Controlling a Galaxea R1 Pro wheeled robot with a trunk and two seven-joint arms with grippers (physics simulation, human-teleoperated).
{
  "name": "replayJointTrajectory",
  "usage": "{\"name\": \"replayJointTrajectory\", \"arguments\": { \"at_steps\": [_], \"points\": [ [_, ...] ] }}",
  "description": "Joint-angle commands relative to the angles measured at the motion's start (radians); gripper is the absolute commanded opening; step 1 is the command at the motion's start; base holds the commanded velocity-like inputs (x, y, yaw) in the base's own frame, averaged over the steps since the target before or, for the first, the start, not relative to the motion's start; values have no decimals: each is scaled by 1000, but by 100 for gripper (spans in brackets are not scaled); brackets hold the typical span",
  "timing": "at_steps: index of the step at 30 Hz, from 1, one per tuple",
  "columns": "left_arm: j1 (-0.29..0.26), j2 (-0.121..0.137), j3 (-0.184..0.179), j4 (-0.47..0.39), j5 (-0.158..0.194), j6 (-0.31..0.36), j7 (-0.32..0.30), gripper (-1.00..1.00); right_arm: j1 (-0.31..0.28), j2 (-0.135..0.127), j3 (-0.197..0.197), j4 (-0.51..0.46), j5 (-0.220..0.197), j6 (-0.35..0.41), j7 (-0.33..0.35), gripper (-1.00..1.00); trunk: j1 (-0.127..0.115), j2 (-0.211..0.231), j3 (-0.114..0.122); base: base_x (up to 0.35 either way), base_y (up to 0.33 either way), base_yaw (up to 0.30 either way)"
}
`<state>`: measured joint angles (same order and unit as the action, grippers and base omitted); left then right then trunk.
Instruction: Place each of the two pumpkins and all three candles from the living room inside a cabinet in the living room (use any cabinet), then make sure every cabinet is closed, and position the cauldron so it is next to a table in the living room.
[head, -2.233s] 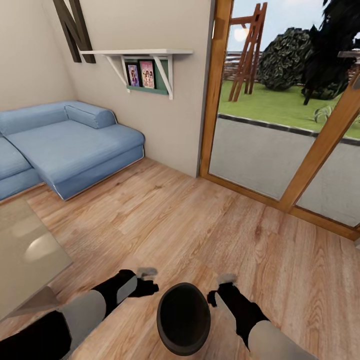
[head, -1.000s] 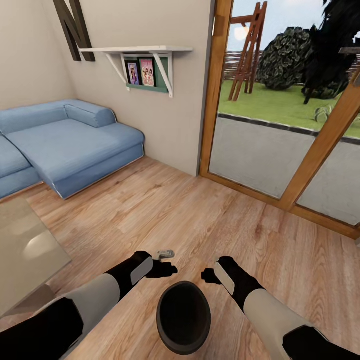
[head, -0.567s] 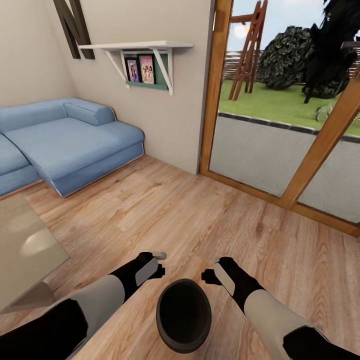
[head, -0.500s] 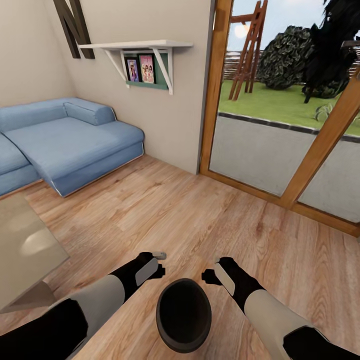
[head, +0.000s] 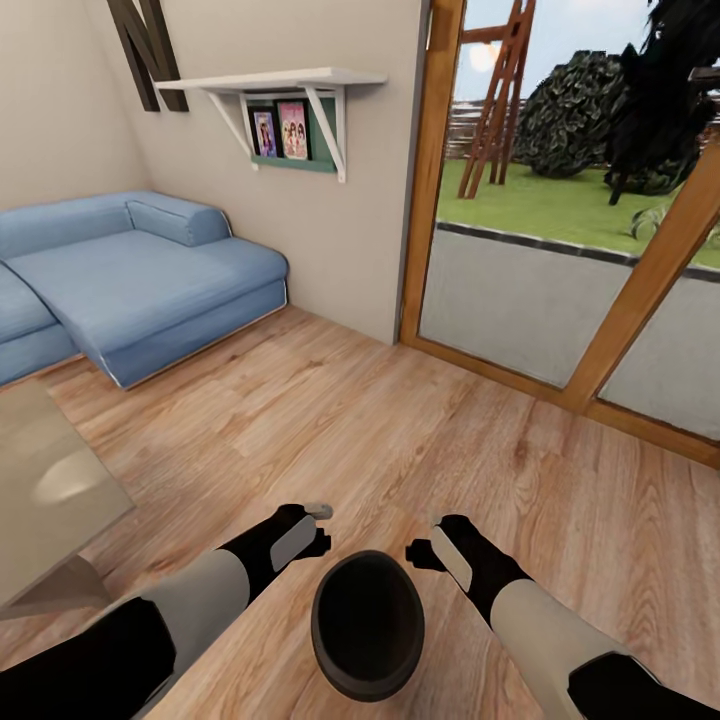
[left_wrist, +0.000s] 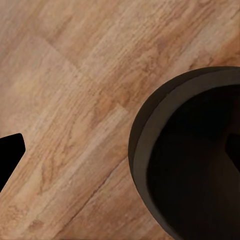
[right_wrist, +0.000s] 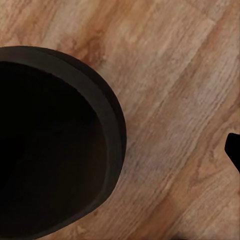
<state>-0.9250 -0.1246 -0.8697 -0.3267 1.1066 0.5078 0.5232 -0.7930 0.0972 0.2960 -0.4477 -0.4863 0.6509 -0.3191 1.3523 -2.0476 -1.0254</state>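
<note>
- The left gripper (head: 318, 528) hangs low over the wooden floor (head: 400, 430), just off the rim of the cauldron (head: 367, 623) on its left side; from where I stand I cannot tell whether its fingers are apart or together.
- The right gripper (head: 418, 553) sits on the opposite side of the rim, also just beside it and not gripping anything I can make out; whether its fingers are apart or together I cannot tell either.
- The cauldron is a dark, round, open-mouthed pot standing upright on the floor between the two forearms, close in front of the robot.
- Seen from the left wrist, the cauldron's rim (left_wrist: 145, 145) curves past with bare planks (left_wrist: 75, 100) beside it.
- Seen from the right wrist, the same thick rim (right_wrist: 112, 130) and black hollow sit against the floorboards (right_wrist: 175, 75).
- A glossy beige table (head: 40, 500) lies off to the robot's left, near the cauldron but with a strip of floor between them.
- Further back on that side is a blue sofa (head: 140, 280) against the wall.
- Above it hangs a white shelf (head: 275, 80) with small framed pictures (head: 280, 130) under it.
- Ahead to the right, a wood-framed glass door (head: 560, 250) looks onto a lawn (head: 560, 210).
</note>
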Motion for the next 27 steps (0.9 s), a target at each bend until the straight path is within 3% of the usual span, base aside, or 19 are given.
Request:
{"name": "replayJointTrajectory", "arguments": {
  "at_steps": [1, 27],
  "points": [
    [0, 0, 0, 0, 0, 0, 0, 100, 0, 0, 0, 0, 0, 0, 0, 100, 4, -7, -3, 0, 0, 0],
    [11, -1, 0, 14, 19, 2, 0, 100, 5, 13, 0, 15, -1, -21, -2, 100, 104, -189, -85, 0, 0, 0]
  ]
}}
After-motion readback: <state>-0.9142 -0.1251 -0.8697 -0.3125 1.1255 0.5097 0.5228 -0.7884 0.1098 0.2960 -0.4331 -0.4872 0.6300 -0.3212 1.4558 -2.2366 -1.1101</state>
